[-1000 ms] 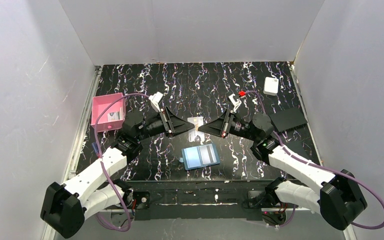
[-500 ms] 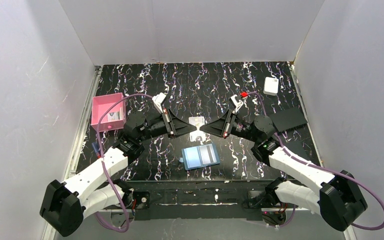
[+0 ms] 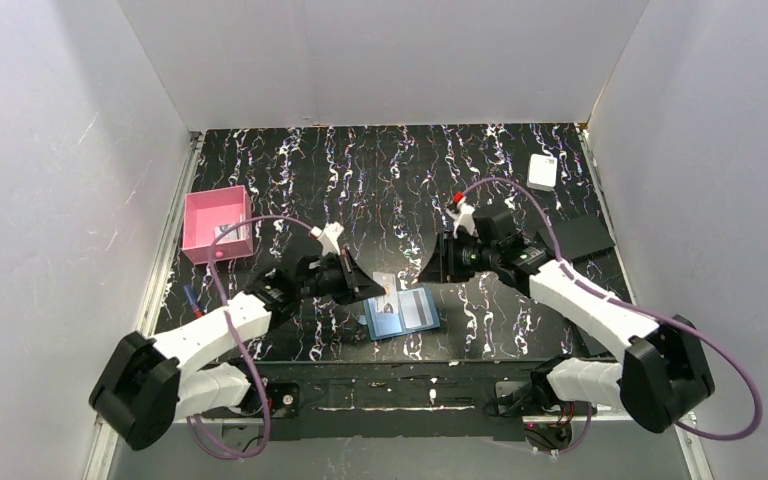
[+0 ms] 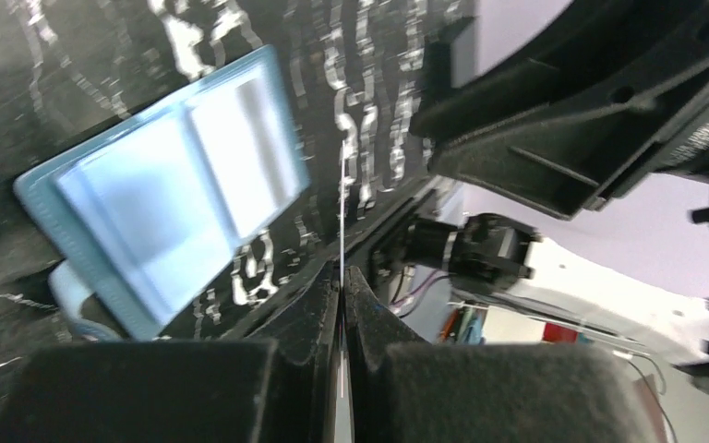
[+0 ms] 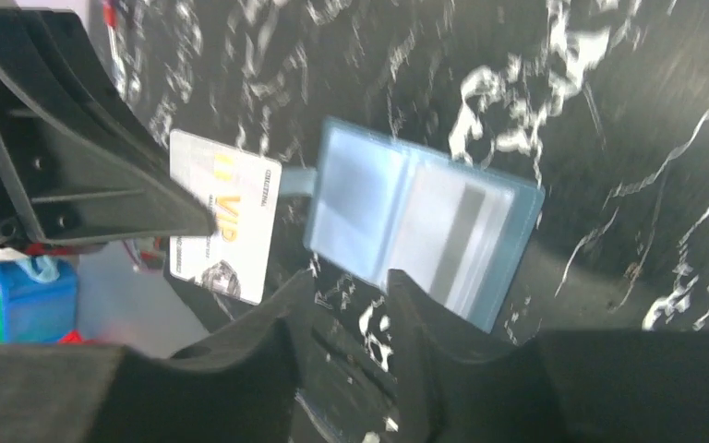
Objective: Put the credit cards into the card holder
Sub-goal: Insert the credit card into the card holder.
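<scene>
At the tabletop's (image 3: 360,170) near centre, the left fingers (image 3: 373,288) pinch 1 credit card (image 3: 388,282) (edge-on in the wrist view). The open card holder (image 3: 403,313) lies just beside at 5 o'clock, long axis 9-to-3. The right fingers (image 3: 437,262) stand apart, empty.

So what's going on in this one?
Two arms are working on getting credit cards into a card holder. The left fingers are shut on the edge of a pale card printed with VIP, holding it right beside the open teal card holder, which lies flat on the table near the arm bases. The right fingers are open and empty, just to the right of the holder. The card is not yet in a slot.
</scene>
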Robot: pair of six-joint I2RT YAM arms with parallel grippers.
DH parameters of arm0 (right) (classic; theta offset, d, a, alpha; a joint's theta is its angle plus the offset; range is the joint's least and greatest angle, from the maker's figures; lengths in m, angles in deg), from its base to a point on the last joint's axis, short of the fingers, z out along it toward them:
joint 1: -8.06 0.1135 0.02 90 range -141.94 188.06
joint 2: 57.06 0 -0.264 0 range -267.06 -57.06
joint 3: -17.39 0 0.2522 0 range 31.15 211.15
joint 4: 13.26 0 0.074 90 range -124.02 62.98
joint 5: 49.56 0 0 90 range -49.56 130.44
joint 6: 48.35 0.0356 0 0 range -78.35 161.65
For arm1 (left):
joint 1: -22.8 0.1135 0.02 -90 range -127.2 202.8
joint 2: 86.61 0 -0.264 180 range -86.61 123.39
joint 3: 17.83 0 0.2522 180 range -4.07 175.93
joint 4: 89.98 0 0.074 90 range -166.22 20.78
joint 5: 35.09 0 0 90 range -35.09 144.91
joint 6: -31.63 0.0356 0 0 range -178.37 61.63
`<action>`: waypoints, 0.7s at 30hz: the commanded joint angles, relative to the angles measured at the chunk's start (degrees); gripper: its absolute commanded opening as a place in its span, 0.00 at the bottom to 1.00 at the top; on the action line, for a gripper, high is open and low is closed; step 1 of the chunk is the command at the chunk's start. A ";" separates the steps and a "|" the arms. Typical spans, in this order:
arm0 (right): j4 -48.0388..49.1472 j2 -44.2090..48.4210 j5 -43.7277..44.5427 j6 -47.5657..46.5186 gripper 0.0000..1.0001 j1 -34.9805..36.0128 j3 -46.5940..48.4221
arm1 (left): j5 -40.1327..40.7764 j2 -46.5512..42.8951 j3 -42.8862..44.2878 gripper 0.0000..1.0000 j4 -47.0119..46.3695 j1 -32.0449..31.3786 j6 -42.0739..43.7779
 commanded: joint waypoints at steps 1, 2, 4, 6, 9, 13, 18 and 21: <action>-0.54 -2.94 -7.96 -7.13 0.33 0.19 -5.09 | 2.93 4.25 -1.33 0.00 0.32 -2.28 2.83; 1.88 -3.40 -8.28 -6.25 0.28 0.18 -6.24 | 3.34 5.40 -1.78 0.00 -0.59 -2.48 2.69; 4.95 -4.95 -7.70 -5.67 0.19 0.20 -7.40 | 3.30 7.81 -2.36 0.00 -2.31 -2.54 2.46; 5.87 -7.37 -6.79 -6.09 0.11 0.21 -7.30 | 2.24 10.78 -2.33 0.00 -3.92 -2.63 2.28; 7.99 -10.04 -5.59 -6.16 0.05 0.12 -7.99 | 1.43 14.15 -2.48 0.00 -6.72 -2.69 1.52; 10.60 -10.08 -4.91 -6.39 0.04 0.11 -9.27 | 0.46 16.79 -2.77 0.00 -9.96 -2.65 0.55; 10.97 -11.83 -3.38 -7.46 0.05 0.03 -9.77 | -1.63 19.57 -3.55 0.00 -13.12 -2.70 -1.17; 11.52 -13.19 -2.80 -8.07 0.06 0.03 -10.35 | -3.00 21.54 -4.70 0.00 -16.61 -2.66 -2.86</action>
